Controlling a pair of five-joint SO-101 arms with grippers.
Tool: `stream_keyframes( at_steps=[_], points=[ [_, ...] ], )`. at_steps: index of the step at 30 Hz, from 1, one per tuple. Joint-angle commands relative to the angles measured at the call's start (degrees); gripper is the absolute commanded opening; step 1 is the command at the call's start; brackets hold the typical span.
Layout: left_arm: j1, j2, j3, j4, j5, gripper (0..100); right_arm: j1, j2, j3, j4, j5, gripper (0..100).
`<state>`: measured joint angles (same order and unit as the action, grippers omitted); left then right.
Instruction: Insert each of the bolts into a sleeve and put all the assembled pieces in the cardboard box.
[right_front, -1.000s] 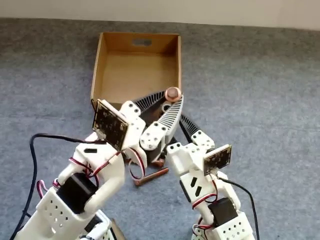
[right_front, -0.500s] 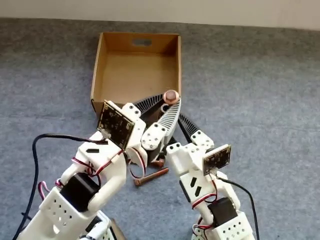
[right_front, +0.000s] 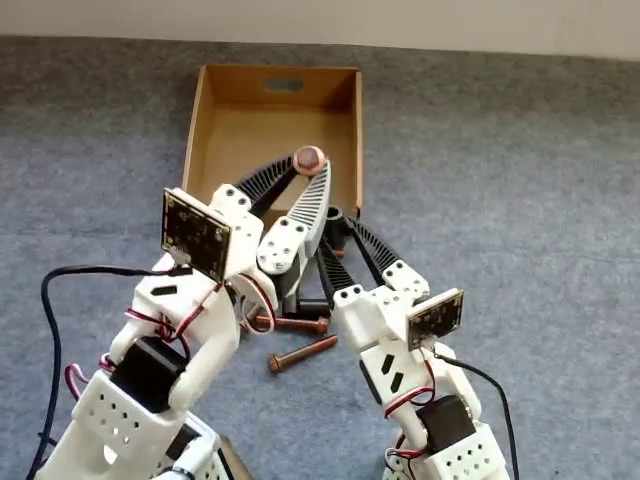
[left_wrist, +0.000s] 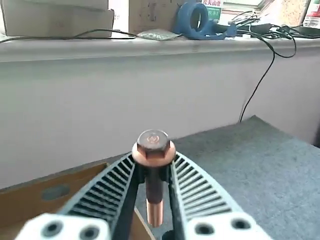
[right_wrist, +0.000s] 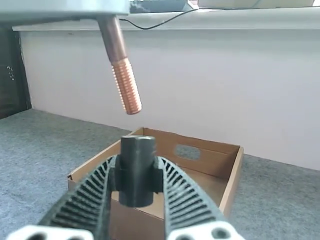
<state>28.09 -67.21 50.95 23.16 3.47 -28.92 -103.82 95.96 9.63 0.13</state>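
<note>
L pincer (left_wrist: 154, 161) clamped on bolt (left_wrist: 154, 145), R pincer (right_wrist: 137, 163) clamped on sleeve (right_wrist: 136, 149), both near cardboard box (right_front: 196, 130).

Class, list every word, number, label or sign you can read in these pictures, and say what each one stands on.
Nothing can be read with certainty.
A label on the ledge: coloured print, too small and blurred to read.
Head of the upright bolt: possible marks, too blurred to read.
The cardboard box and the sleeve: no print visible.

Bolt (right_wrist: 121, 65) head behind blurred grey mass (right_wrist: 65, 7); sleeve (right_wrist: 136, 167) base deep between jaws.
</note>
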Motion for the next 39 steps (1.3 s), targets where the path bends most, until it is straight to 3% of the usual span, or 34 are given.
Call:
stream_keyframes(
  at_steps=[1, 9, 17, 35, 39],
  points=[
    [-0.3, -1.6, -0.7, -1.4, -0.2, 1, -0.4, -0.3, 7.0, 0.0, -0.2, 0.6],
    [2.4, -1.5, -0.5, -1.0, -0.1, 1, -0.4, -0.3, 7.0, 0.0, -0.2, 0.6],
    [4.5, -1.5, -0.6, 6.2, -0.1, 1, -0.4, -0.3, 7.0, 0.0, -0.2, 0.6],
    [4.5, -1.5, 2.7, 6.6, -0.1, 1, -0.4, -0.7, 7.0, -0.3, -0.2, 0.6],
    [4.5, -1.5, 2.5, 6.6, 2.8, 1, -0.4, -0.8, 6.8, -0.4, -0.1, 0.6]
  ],
)
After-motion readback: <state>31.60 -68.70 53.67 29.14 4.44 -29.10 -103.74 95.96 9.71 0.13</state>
